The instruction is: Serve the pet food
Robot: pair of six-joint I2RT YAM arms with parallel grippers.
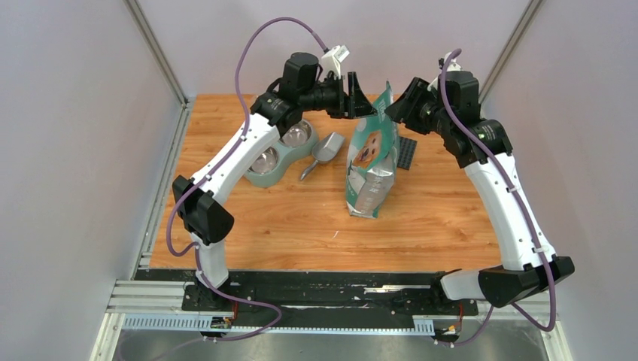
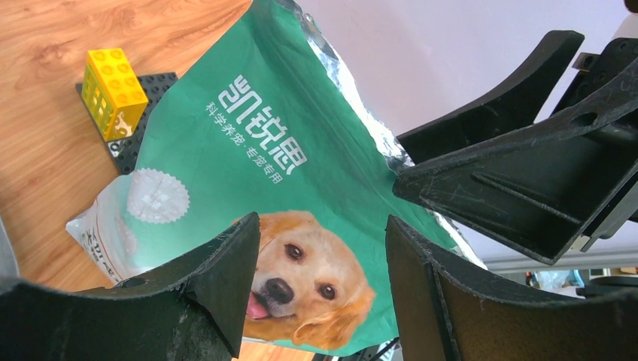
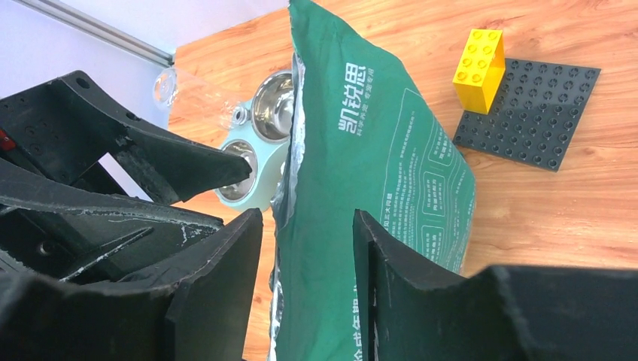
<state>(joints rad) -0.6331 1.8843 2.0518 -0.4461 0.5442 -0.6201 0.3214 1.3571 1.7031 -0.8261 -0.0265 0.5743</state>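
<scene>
Pet food hidden from me. Bag (image 1: pixel 371 154) stands upright mid-bench (image 1: pixel 451 203). I see left jaws apart, just beside the bag top; right jaws apart, straddling its top edge from the opposite side.

Both arms arched high, elbows out, wrists turned inward to face each other (tips close, not touching). Left gripper (image 2: pixel 323 226) fingers spread apart; right gripper (image 3: pixel 308 218) fingers parted too.
</scene>
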